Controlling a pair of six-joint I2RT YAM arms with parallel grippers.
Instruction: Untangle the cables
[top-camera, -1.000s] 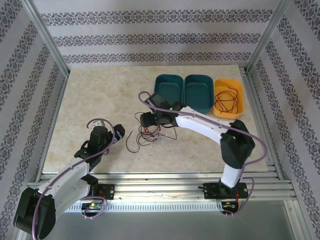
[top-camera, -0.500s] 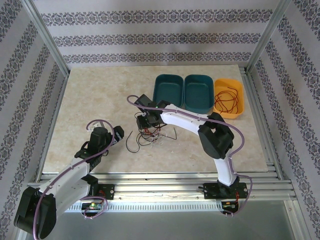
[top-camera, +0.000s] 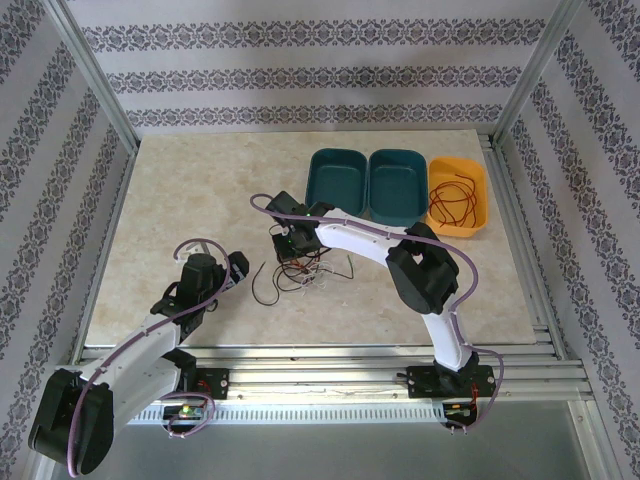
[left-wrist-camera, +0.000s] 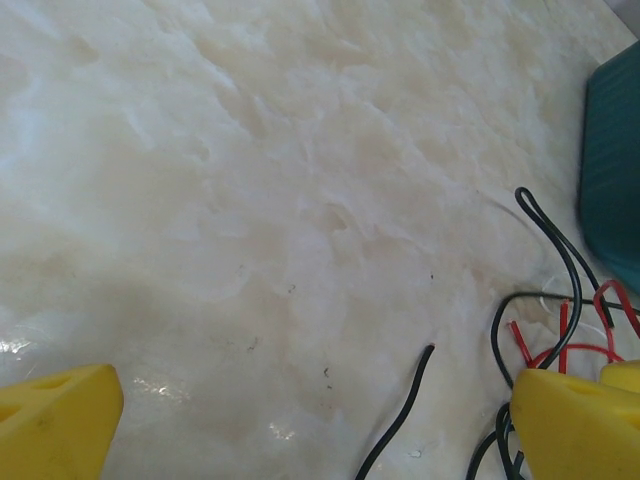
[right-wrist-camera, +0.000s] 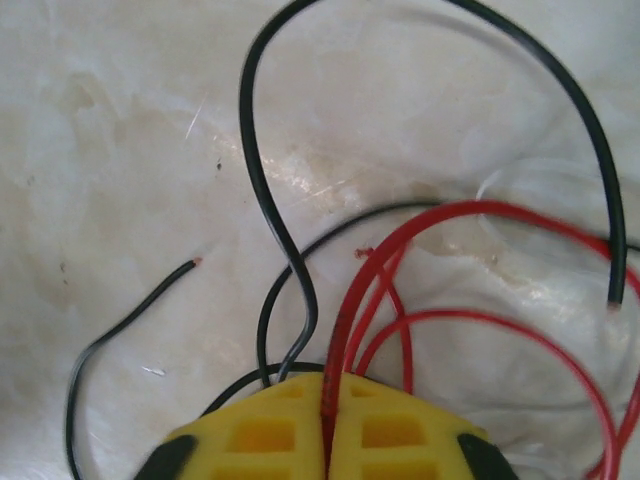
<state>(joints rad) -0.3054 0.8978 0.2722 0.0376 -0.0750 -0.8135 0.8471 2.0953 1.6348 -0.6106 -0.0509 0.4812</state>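
**Top external view.** I see the cables (top-camera: 302, 272) as a loose red, black and white bundle on the marble table (top-camera: 170, 200), near its middle and on the near side of two teal bins (top-camera: 338, 185). The right gripper (top-camera: 287, 243) is lowered onto the far edge of the bundle. The left gripper (top-camera: 236, 265) sits just left of the bundle. A yellow bin (top-camera: 462, 168) beside the teal pair holds a separate tangle of red and black wire (top-camera: 452, 203). From this height I cannot tell how the jaws of either hand stand.

**Left wrist view.** The left hand's yellow fingertips (left-wrist-camera: 55, 420) sit in opposite bottom corners, so it is spread wide and grips nothing. A black free end (left-wrist-camera: 408, 400) lies on the table in the gap, touching neither tip. Red loops (left-wrist-camera: 520, 340) and more black wire crowd close to the right-hand tip, and a teal bin wall shows at the frame's right edge.

**Right wrist view.** The yellow pads (right-wrist-camera: 260, 435) are pressed together, and a red strand (right-wrist-camera: 332, 340) runs straight into the seam between them, so the right hand is clamped on it. A black loop (right-wrist-camera: 246, 120) curves down to the pads' front edge. I cannot tell whether it is pinched as well. White wire shows faintly against the pale table.
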